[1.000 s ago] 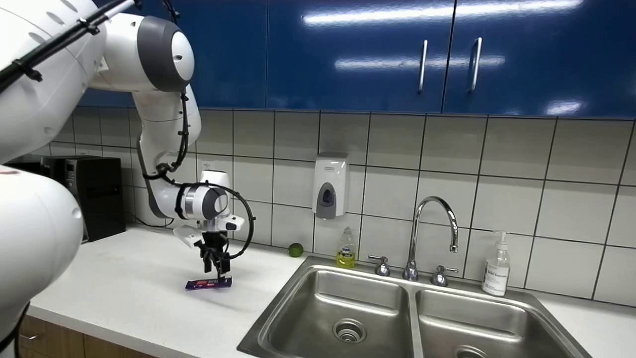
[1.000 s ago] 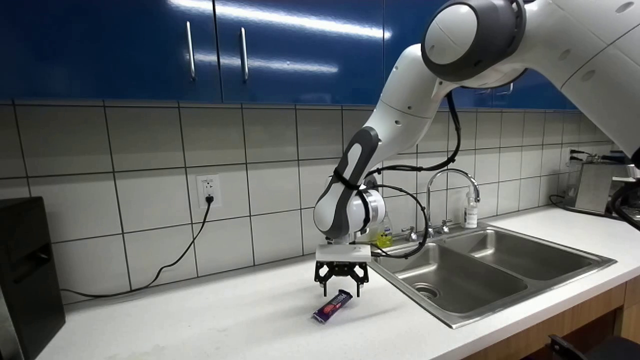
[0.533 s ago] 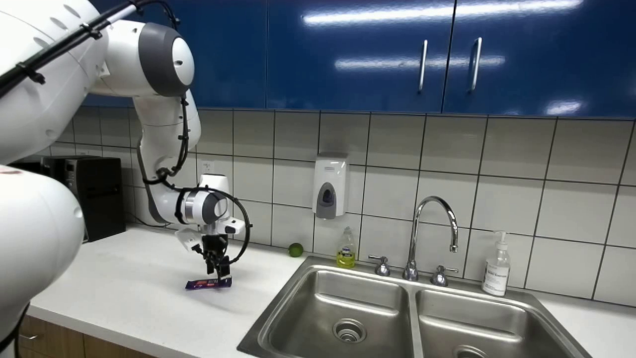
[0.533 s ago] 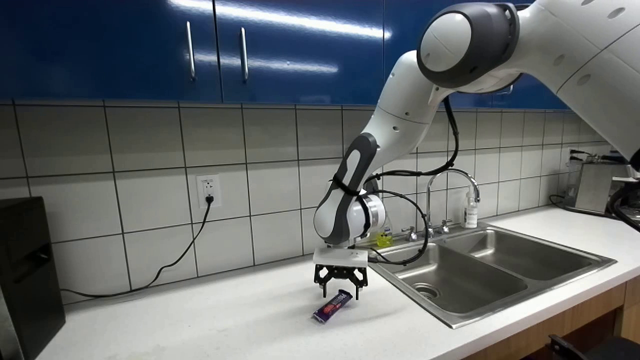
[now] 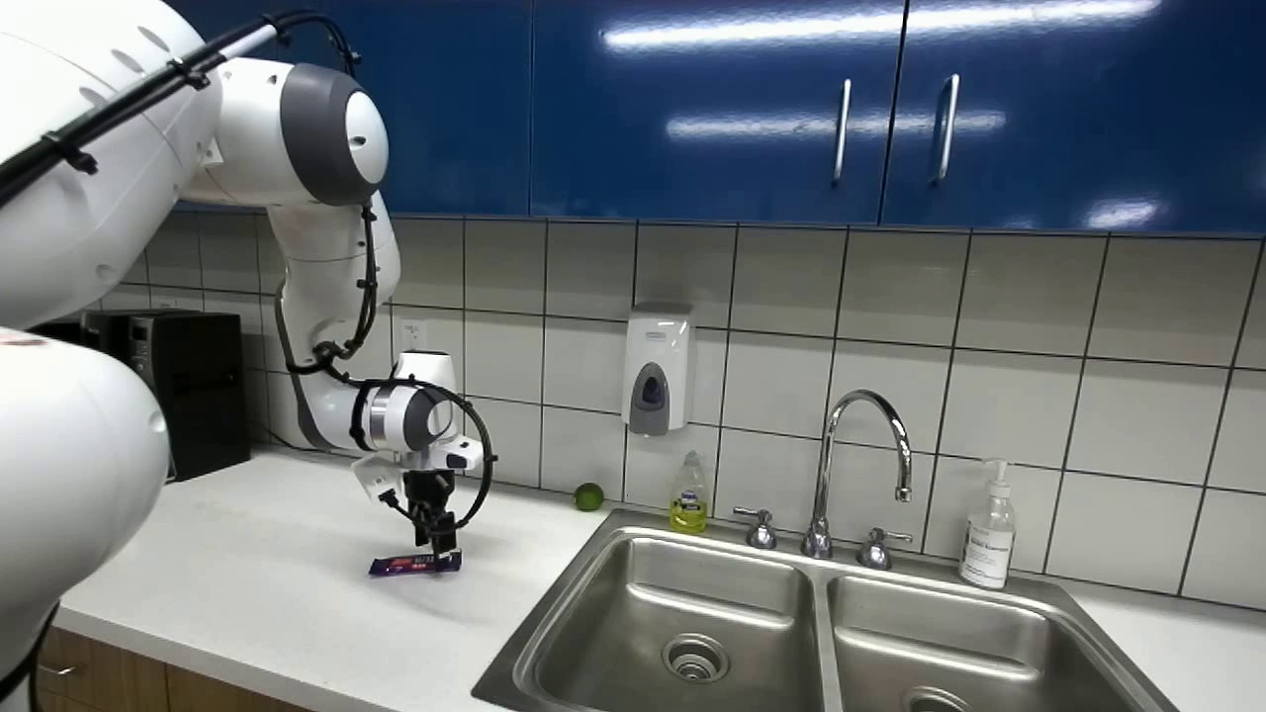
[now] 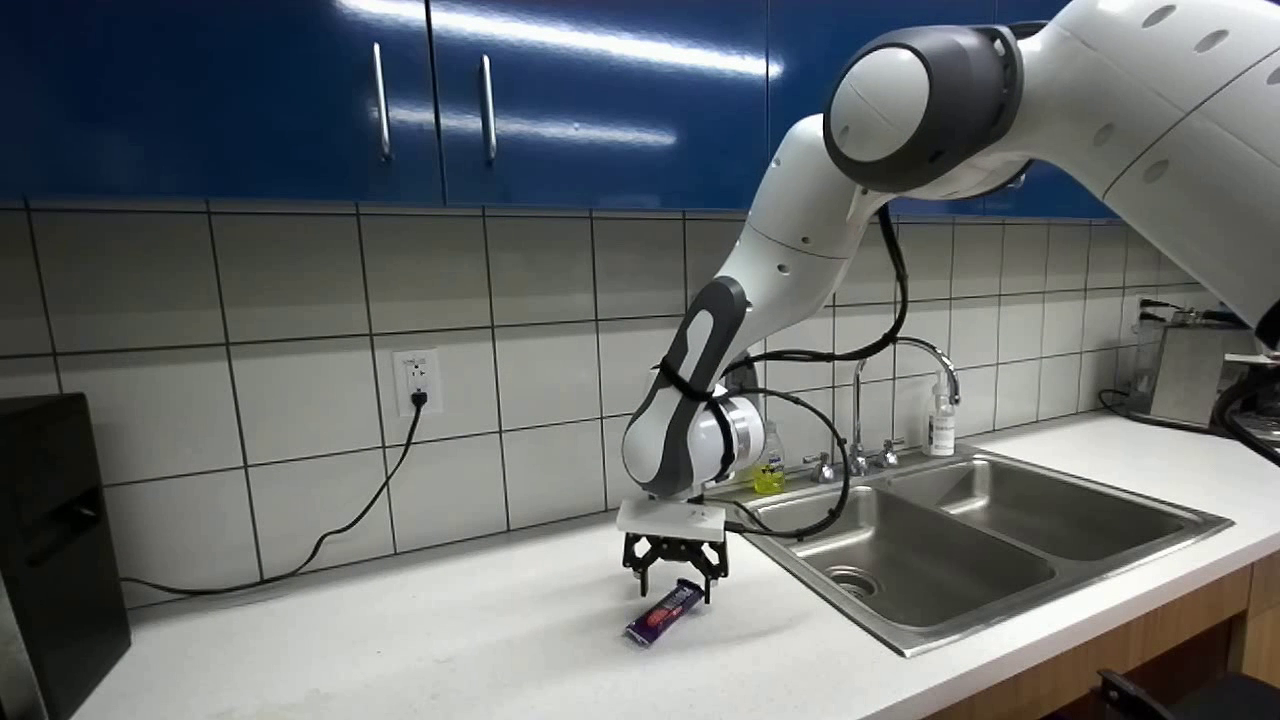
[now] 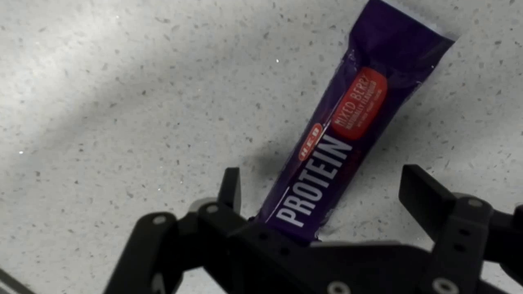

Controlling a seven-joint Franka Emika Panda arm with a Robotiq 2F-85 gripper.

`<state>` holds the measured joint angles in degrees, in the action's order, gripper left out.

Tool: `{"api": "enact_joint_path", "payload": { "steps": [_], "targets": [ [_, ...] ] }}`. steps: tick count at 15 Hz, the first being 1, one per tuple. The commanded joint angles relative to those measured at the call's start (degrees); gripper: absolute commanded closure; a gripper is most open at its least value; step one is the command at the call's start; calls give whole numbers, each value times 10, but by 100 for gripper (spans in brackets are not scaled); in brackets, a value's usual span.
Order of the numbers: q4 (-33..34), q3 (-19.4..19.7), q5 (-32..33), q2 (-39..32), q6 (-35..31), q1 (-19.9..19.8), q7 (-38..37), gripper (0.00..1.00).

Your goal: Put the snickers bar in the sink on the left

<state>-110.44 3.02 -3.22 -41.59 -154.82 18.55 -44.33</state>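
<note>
A purple protein bar with red patches (image 7: 327, 163) lies on the white counter; no Snickers label shows. It is also in both exterior views (image 5: 401, 565) (image 6: 660, 616). My gripper (image 7: 320, 175) is open, with its fingers apart on either side of the bar's near part in the wrist view. The bar's near end is hidden behind the gripper body. In an exterior view the fingertips (image 6: 676, 596) are just above the bar's far end, with nothing held. The left sink basin (image 5: 613, 653) is to the right of the bar; it also shows in an exterior view (image 6: 930, 590).
The metal sink's second basin (image 5: 949, 633) adjoins the left one. The faucet (image 5: 823, 475), a yellow soap bottle (image 5: 688, 499), a pump bottle (image 5: 989, 544) and a green lime (image 5: 588, 496) stand along the tiled wall. A black appliance (image 6: 55, 550) is on the counter.
My gripper has come down closer to the bar, with a small shift to the left in an exterior view. The fingers stay open and the bar has not moved.
</note>
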Motion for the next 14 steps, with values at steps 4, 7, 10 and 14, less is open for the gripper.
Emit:
{"api": "enact_joint_path", "payload": {
  "steps": [4,7,10,14],
  "targets": [
    [35,4,-11,-23,10,11,-26,0],
    [41,4,-11,-29,11,13,-31,0],
    [44,2,-11,-31,12,14,-34,0],
    [43,3,-10,-29,10,17,-37,0]
  ]
}}
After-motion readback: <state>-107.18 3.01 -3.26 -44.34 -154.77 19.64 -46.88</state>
